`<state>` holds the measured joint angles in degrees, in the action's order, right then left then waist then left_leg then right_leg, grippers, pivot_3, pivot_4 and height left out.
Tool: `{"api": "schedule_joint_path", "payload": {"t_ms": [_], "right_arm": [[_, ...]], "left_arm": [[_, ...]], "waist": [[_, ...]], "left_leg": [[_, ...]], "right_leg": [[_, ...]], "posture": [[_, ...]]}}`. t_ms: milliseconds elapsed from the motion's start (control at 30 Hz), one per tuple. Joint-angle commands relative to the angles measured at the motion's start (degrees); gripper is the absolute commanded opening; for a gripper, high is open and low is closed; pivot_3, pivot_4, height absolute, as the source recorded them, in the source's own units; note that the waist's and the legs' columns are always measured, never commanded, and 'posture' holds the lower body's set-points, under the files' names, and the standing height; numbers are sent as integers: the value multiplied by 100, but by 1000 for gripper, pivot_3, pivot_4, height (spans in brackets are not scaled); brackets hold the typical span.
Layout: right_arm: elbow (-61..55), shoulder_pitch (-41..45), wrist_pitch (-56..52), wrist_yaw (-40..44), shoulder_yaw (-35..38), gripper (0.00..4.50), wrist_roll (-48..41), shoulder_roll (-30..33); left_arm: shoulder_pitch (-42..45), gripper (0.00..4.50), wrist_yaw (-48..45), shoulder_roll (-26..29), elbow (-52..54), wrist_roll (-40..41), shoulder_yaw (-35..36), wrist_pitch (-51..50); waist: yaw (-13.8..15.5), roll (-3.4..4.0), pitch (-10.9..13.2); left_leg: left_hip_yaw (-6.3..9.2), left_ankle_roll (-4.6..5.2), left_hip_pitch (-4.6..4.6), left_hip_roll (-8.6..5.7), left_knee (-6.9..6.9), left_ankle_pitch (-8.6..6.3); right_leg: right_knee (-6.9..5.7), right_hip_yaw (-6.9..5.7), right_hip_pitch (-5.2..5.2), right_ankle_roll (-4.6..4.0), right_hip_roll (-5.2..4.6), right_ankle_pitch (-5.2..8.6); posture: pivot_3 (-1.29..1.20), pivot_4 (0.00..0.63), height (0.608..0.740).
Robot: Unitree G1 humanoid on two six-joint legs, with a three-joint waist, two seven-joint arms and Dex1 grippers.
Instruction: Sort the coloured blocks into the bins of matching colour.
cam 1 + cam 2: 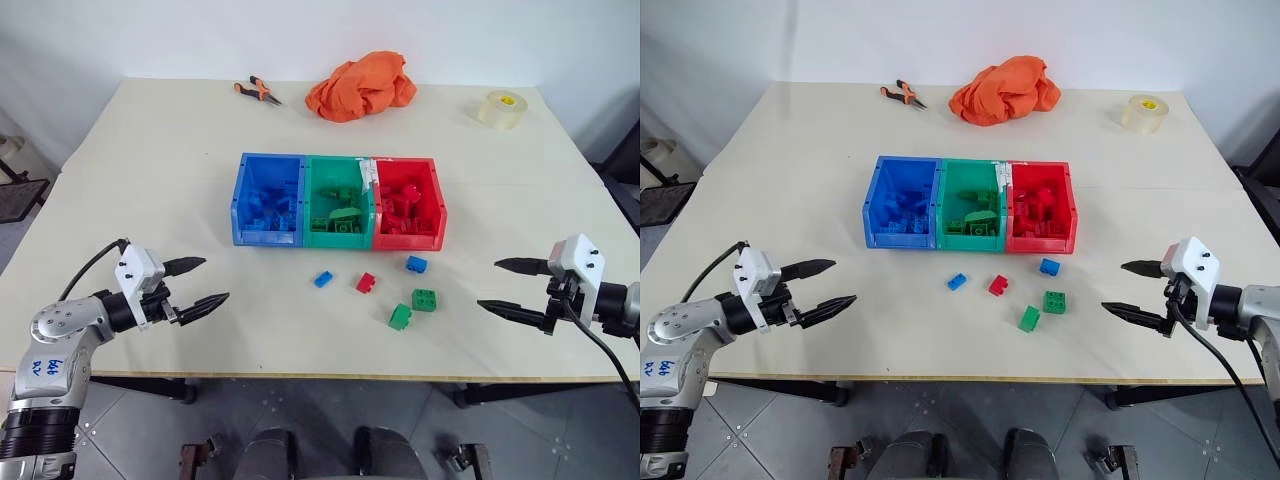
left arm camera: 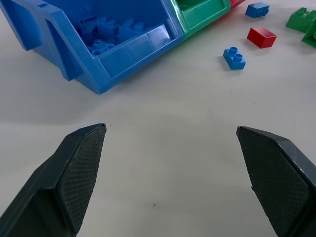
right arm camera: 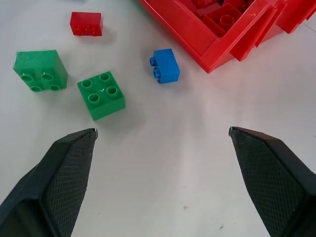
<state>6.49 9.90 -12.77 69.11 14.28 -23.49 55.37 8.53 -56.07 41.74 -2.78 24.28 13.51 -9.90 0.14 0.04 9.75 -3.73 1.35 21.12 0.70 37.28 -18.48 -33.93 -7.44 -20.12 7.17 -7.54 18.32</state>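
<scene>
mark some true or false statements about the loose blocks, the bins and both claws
1. Five blocks lie loose on the table in front of the bins. True.
2. The left claw is shut on a blue block. False: it is open and empty.
3. The green bin sits between the blue bin and the red bin. True.
4. The right claw is inside the red bin. False: it hovers open over the table.
5. Two loose blocks are red. False: just one red block.

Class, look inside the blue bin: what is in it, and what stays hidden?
The blue bin holds a pile of blue blocks, studs showing. Its floor under the pile and any blocks behind its near wall are covered.
</scene>
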Motion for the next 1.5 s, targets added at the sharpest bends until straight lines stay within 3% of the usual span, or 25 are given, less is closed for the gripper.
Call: {"api": "schedule_joint_path", "payload": {"t_ms": [33,267,567,767,1033,1300,1500], "right_arm": [[-95,56,67,-86,197,4468,-53,-4],[-146,4,99,-336,163,4468,89,-14],[-1029,-1960,-213,-324,1702,4468,-40,184],[-1408,-2279,-566,-393,1868,4468,24,249],[-1305,-1215,-622,-411,525,4468,289,171],[300,1012,105,-72,-1461,4468,1134,-559],[1159,1621,577,149,-2038,4468,1505,-906]], "left_arm": [[70,4500,0,49,68,-76,23,119],[411,4500,79,-69,-14,-223,-385,-149],[1345,4500,-630,-478,-752,-417,-1218,112],[1644,4500,-1074,-620,-1236,-372,-1279,425],[1255,4500,-1051,-551,-872,-349,-1109,452],[-47,4500,-917,-347,344,157,-458,208],[-583,4500,-663,-218,851,267,-69,53]], "waist": [[-1,0,0],[26,-1,0],[208,-4,-3],[93,-7,-5],[104,-7,-6],[64,-7,-6],[97,-5,-5]], "left_leg": [[0,0,0,0,0,0],[1,1,1,-1,4,0],[-5,7,3,-14,8,-1],[-13,5,-11,0,6,0],[-8,5,-8,0,17,0],[1,9,-3,0,27,-3],[14,15,4,-6,36,-6]], "right_leg": [[0,0,0,0,0,0],[-3,-2,0,0,1,0],[-1,-1,4,3,3,-2],[3,4,11,2,14,-1],[-3,3,10,2,11,-1],[-5,-2,12,2,6,-1],[-9,-11,16,2,0,-1]], "posture": [[0,150,740],[0,150,740],[0,150,740],[0,150,740],[0,150,740],[0,150,740],[0,150,740]]}}
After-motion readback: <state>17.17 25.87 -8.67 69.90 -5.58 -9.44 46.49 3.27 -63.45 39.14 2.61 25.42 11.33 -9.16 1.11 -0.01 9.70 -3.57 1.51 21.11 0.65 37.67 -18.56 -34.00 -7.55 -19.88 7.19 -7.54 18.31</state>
